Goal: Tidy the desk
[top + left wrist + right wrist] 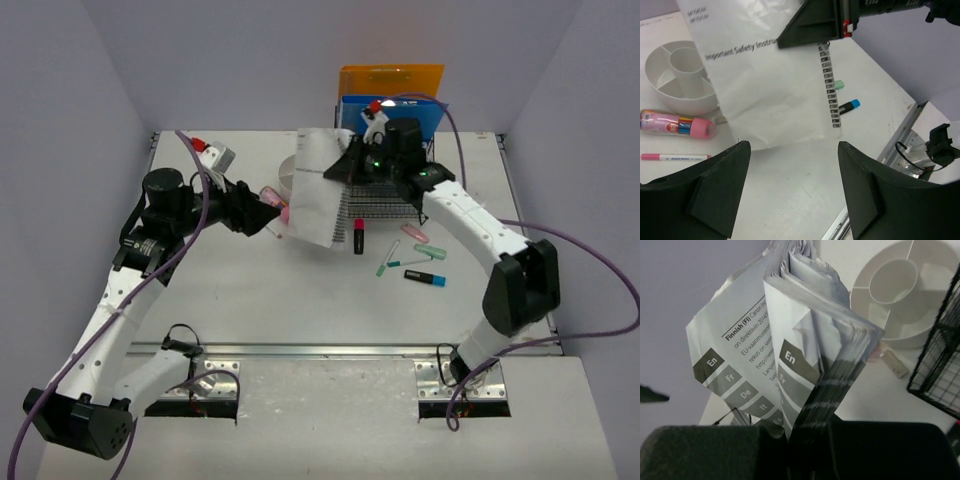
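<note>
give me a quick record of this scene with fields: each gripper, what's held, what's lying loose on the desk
right gripper: shut on the booklet
left gripper: open, empty, facing the booklet
beside booklet: round organizer, pink pen pack, pink marker
under right arm: wire basket
loose on desk: red-capped marker, blue-capped marker
</note>
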Controlling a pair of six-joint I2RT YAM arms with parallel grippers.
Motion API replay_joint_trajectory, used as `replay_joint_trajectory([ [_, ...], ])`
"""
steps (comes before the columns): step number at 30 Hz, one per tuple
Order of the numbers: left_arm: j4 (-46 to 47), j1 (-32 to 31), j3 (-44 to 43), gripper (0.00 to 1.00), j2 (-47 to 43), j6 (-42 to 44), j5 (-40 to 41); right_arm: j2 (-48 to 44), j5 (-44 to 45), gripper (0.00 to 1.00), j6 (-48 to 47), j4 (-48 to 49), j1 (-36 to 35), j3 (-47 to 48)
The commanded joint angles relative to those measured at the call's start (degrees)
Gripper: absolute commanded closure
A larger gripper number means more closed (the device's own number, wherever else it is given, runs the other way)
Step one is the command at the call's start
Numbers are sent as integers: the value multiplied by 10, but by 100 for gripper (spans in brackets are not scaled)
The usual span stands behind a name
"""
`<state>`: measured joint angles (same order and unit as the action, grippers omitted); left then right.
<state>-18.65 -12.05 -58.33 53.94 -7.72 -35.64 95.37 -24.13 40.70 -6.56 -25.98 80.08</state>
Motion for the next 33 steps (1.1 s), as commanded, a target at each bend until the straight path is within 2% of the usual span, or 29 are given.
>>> replay_joint_trajectory([
  [1,27,-4,-29,30,-2,-20,-41,-139,-214,100,-124,133,31,-38],
  [5,38,-4,-34,30,25,-28,-42,-222,-339,100,-217,124,51,-86],
  [10,43,-5,-42,31,52,-25,-39,-278,-415,100,-413,-18,84,-100],
  [12,45,-5,-44,31,62,-25,-37,-280,-442,100,-475,-69,124,-98],
  [15,46,-5,-47,31,72,-25,-35,-256,-503,100,-500,-86,203,-89],
  [19,55,-4,-50,31,79,-27,-33,-207,-530,100,-552,-60,282,-71],
  [21,58,-5,-47,31,81,-29,-30,-180,-532,100,-552,-12,300,-68],
  [28,60,-5,-51,32,100,-32,-23,-99,-534,100,-511,138,328,-12],
  [33,54,-4,-42,32,102,-23,-19,-44,-547,100,-506,168,335,48],
])
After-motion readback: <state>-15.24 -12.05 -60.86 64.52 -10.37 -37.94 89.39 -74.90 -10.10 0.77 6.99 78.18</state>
